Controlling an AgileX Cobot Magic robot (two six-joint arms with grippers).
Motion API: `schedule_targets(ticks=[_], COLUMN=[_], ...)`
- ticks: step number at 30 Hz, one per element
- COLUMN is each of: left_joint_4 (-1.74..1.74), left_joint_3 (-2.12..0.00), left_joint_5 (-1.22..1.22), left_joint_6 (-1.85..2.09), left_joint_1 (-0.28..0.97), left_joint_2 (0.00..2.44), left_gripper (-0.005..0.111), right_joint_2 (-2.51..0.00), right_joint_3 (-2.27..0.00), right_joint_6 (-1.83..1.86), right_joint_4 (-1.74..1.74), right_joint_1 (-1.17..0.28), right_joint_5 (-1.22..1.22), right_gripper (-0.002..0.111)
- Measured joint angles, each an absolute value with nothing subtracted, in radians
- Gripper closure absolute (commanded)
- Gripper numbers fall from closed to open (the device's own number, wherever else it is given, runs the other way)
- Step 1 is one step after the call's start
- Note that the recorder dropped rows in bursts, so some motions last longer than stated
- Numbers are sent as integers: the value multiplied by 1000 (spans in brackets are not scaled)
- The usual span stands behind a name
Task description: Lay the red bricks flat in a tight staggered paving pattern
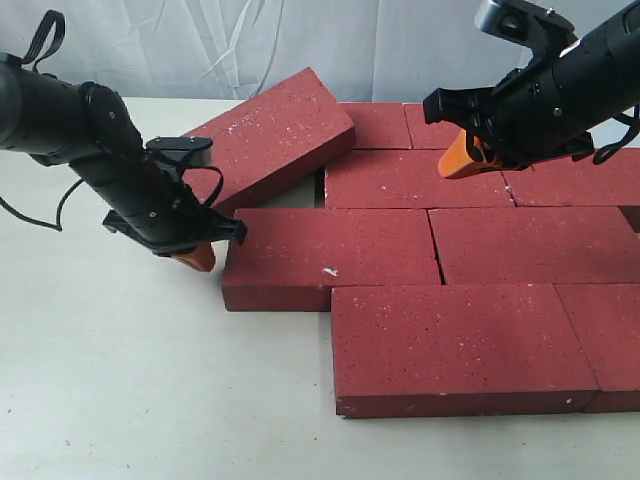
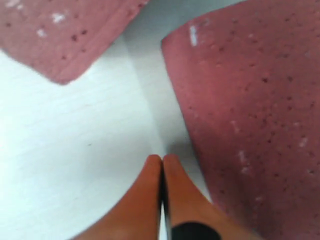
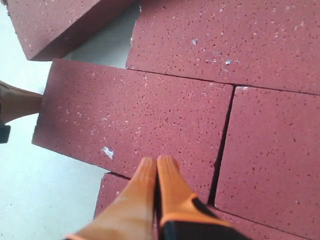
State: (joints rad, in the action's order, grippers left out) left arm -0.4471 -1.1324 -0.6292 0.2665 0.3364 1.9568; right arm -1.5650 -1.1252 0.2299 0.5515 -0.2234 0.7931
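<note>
1. Pressing the two orange fingers (image 2: 142,200) of the left pincer (image 1: 197,257) tight together, pinching nothing.
2. Sitting low, down by the white surface (image 1: 120,380), right at the short left end of one flat brick (image 1: 330,250) in the second row from the front. Looking like touching that end, going by the right wrist view.
3. Pressing the right pincer (image 1: 462,155) tight together too, with nothing between its orange tips.
4. Hanging up in the air over the back rows on the right side, not resting on anything.
5. Lying flat and close together in rows on the surface, the red bricks (image 1: 460,345), with the cracks between them stepping sideways from one row to the next.
6. Lying slanted at the back left, one crooked brick (image 1: 275,135), turned away from the straight rows and leaving a small open gap beside its neighbours.
7. Showing bare white surface all along the left side and the front.
</note>
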Motion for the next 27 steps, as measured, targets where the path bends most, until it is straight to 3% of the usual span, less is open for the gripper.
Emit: schedule_targets(ticks=[18,27], left_joint_4=[67,-45], left_joint_3=[-1186,-1121], left_joint_5=[-653,-594], left_joint_6=[-83,-141], left_joint_1=[339,339], left_joint_2=[1725,1775], left_gripper=[107,107], right_joint_2=[-1565,-1622], right_joint_3=[-1125,-1125], right_joint_6=[231,231], right_joint_4=[531,527], right_joint_1=[-223,-223], right_joint_5=[785,784], right_gripper=[109,109])
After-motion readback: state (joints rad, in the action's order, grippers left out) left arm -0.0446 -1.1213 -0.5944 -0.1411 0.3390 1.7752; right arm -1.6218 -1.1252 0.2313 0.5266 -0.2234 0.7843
